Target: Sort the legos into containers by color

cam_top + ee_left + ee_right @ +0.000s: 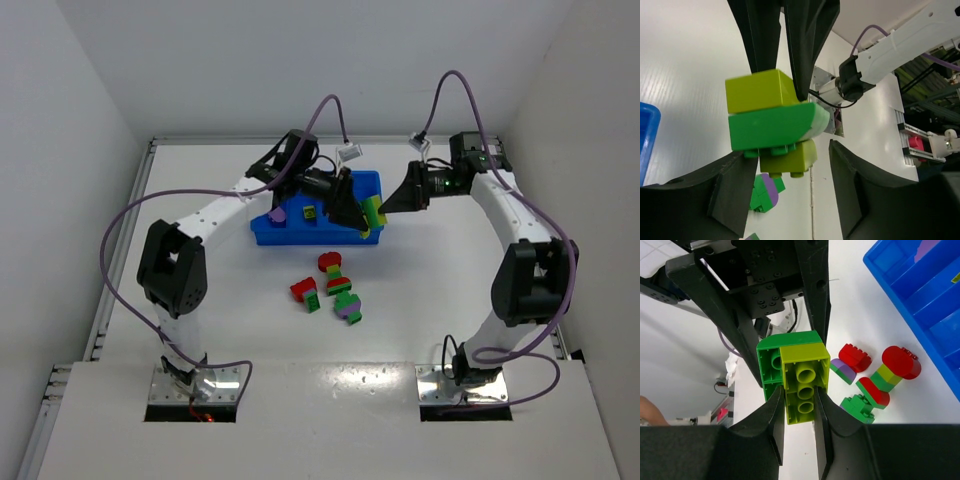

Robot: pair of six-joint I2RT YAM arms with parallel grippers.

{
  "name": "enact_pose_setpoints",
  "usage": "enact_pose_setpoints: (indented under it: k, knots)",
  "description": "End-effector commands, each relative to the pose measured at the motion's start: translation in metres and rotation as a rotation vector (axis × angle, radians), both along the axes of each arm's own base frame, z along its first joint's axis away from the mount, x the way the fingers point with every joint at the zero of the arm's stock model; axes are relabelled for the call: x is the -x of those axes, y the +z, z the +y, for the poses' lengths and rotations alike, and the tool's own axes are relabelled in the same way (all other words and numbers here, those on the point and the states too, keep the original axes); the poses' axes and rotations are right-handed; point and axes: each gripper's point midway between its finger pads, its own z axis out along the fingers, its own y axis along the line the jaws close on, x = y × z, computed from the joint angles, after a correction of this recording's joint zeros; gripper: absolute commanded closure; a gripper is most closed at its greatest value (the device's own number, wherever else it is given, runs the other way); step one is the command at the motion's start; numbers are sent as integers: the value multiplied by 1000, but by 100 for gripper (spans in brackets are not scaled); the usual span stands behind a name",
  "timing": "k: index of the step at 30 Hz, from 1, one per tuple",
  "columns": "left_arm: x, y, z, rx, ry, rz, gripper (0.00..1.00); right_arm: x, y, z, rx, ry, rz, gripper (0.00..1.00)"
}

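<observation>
The white bench [200, 330] carried a blue tray [268, 232]. At its right end, the right gripper [797, 402] clamped one green and yellow-green stack [772, 125] and the left gripper was closing around it; other legos [330, 290] lay nearer.

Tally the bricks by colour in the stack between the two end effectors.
Yellow-green bricks: 2, one on each face of the green one
Green brick: 1
Total: 3 in the stack
</observation>
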Motion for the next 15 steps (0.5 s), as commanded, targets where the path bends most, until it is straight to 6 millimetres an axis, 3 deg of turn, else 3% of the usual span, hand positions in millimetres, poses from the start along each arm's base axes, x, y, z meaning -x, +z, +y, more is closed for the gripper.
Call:
enact_pose_setpoints:
  k: [1,5,6,7,9,10,15]
  knots:
    - [-3,19,-10,46,-10,-53,37,5,18,6,-42,34,-77,99]
    - [-5,15,-9,36,0,-49,67,4,21,6,-43,34,-86,99]
    - [-6,14,-10,30,11,-41,87,4,21,6,-43,34,-86,99]
    - [-4,10,-9,20,13,-18,97,0,23,1,-34,18,-98,100]
    - [-7,0,-5,2,31,2,100,-5,23,-3,-34,4,-99,100]
    - [-5,5,-4,9,31,-8,100,-7,23,-6,-33,-7,-100,100]
    - [-17,-14,25,-32,93,12,100,-22,28,-31,-29,-82,-103,100]
